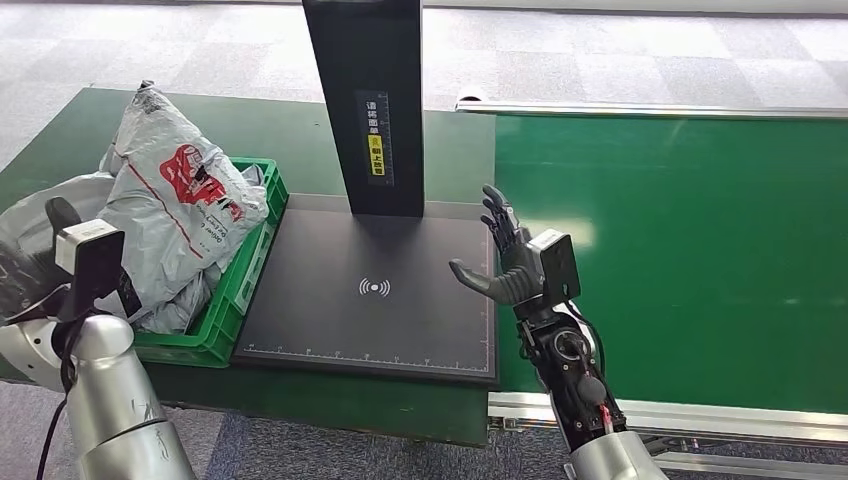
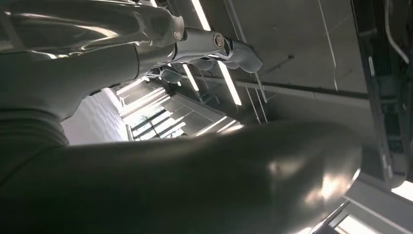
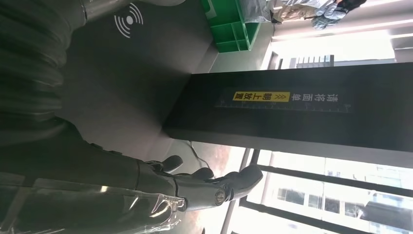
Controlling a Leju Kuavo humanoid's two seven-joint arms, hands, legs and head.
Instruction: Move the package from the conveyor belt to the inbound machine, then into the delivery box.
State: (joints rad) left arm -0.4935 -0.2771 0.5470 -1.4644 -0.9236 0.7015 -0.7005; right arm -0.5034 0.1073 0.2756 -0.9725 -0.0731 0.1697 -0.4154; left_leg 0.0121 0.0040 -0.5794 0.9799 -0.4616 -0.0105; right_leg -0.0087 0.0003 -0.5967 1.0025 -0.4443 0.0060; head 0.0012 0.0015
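A grey plastic package with red print stands tilted in the green delivery box, on top of other bags. My right hand is open and holds nothing, hovering at the right edge of the inbound machine's black plate; its spread fingers show in the right wrist view near the machine's pillar. My left hand is raised just left of the box, mostly hidden behind its wrist camera. The left wrist view shows its fingers stretched out against the ceiling with nothing in them.
The black pillar rises at the back of the plate. The green conveyor belt lies to the right with a metal rail along its near side. A pale bag bulges left of the box.
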